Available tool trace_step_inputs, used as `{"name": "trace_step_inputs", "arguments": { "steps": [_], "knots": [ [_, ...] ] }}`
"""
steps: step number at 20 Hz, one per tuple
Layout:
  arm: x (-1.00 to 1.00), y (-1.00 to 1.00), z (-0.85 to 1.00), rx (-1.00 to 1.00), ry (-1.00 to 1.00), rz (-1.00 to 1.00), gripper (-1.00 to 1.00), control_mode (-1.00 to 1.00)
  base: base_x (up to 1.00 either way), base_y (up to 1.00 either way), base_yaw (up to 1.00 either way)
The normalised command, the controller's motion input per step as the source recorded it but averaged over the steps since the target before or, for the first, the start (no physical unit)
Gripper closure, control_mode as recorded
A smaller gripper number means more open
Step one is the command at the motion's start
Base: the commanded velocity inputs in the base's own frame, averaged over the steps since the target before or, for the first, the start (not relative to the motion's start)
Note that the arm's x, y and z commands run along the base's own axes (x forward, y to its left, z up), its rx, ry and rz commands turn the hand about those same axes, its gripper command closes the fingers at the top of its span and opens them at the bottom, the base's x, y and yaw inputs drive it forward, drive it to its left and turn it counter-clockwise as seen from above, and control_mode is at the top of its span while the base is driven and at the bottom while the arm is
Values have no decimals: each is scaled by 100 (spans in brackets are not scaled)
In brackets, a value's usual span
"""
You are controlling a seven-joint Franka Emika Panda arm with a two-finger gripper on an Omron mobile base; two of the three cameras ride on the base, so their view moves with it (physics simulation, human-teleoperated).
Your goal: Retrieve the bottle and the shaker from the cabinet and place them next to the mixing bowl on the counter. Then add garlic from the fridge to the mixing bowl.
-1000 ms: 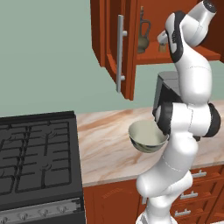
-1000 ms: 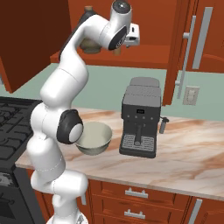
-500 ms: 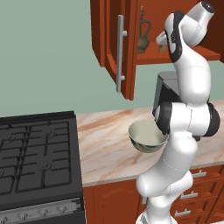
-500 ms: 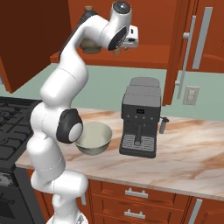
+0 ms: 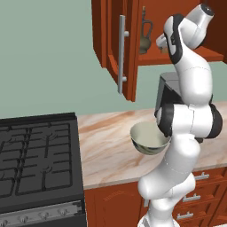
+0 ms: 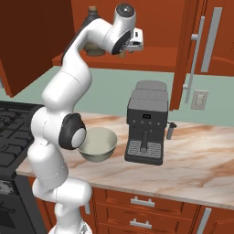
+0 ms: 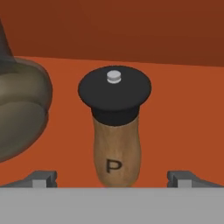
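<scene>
A wooden shaker (image 7: 114, 131) with a black cap and a letter P stands upright on the orange cabinet shelf, straight ahead of my gripper (image 7: 113, 178). The gripper is open, one fingertip (image 7: 42, 177) on each side of the shaker's base and apart from it. To the shaker's left in the hand view bulges the dark olive bottle (image 7: 19, 109). From the left base view the bottle (image 5: 145, 34) is a slim jug with a handle inside the open cabinet, beside my raised hand (image 5: 162, 42). The pale mixing bowl (image 6: 97, 144) sits on the marble counter (image 6: 196, 160) below.
A dark coffee machine (image 6: 146, 122) stands on the counter right of the bowl. The open cabinet door (image 5: 119, 46) with its long handle hangs left of the arm. A black stove (image 5: 37, 164) borders the counter's left end. Drawers (image 6: 137, 208) run under the counter.
</scene>
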Motion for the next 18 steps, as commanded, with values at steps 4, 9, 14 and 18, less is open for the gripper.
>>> {"name": "trace_step_inputs", "arguments": {
  "steps": [4,9,14,18],
  "knots": [
    [8,0,-1,0,0,0,-100,-100,0,0,0],
    [12,0,0,0,0,0,-100,-100,0,0,0],
    [16,0,-1,0,0,0,-100,-100,0,0,0],
    [11,0,-1,0,0,0,-100,-100,0,0,0]
  ]
}}
